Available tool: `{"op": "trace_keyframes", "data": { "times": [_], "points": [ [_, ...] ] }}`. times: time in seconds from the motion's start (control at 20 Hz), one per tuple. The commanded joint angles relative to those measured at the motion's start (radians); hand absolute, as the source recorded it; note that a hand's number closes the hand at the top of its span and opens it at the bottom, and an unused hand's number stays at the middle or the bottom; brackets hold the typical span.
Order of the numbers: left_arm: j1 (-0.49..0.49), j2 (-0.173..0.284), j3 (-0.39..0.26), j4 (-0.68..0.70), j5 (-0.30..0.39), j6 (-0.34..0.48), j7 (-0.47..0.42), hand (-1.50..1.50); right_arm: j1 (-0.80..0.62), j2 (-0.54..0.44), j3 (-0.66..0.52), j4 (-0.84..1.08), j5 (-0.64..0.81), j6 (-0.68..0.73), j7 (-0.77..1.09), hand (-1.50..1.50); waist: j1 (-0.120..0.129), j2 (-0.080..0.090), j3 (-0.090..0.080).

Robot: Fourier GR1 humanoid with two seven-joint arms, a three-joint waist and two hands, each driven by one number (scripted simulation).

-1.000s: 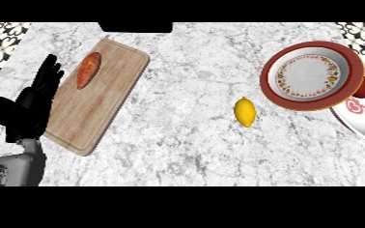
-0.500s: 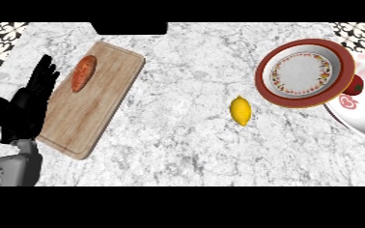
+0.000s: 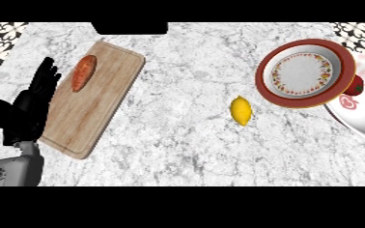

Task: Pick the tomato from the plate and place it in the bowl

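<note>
Your left hand (image 3: 32, 104) rests at the left edge with fingers straight and spread, holding nothing, beside the wooden board (image 3: 100, 101). The tomato (image 3: 355, 85) sits far across the counter at the right edge, on the plate (image 3: 347, 118), partly hidden behind the bowl (image 3: 306, 73).

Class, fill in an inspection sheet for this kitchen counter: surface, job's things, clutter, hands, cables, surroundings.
Surface: grey-white marble counter.
Job's things: red-rimmed bowl at right; white plate cut by the right edge; tomato partly hidden behind the bowl.
Clutter: lemon mid-counter; wooden cutting board at left, sweet potato on it.
Hands: left hand open, resting beside the board; right hand not seen.
Cables: nothing seen.
Surroundings: patterned tile at the top corners.
</note>
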State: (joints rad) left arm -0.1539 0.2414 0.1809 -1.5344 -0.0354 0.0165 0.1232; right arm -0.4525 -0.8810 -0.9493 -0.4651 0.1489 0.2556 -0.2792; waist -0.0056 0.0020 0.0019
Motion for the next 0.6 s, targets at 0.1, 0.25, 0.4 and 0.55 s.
{"op": "trace_keyframes", "data": {
  "times": [0.1, 0.25, 0.4, 0.55],
  "points": [
    [0.045, -0.004, -0.002, -0.028, -0.01, -0.001, -0.012, 0.0, 0.203, -0.099, -0.09, 0.064, -0.109, 0.215, -0.097, -1.5, -0.006, -0.004, -0.001],
    [0.03, -0.006, 0.001, 0.017, -0.015, 0.0, -0.039, 0.0, 0.269, -0.125, -0.119, 0.149, -0.146, 0.342, -0.143, -1.5, -0.004, -0.001, 0.001],
    [-0.018, 0.021, 0.021, -0.01, 0.016, -0.022, 0.022, 0.0, 0.301, -0.157, -0.127, 0.181, -0.173, 0.4, -0.198, -1.5, 0.002, 0.0, 0.001],
    [0.047, -0.033, -0.03, -0.042, -0.03, 0.006, -0.021, 0.0, 0.299, -0.179, -0.123, 0.186, -0.2, 0.417, -0.219, -1.5, 0.008, -0.001, 0.001]
  ]
}}
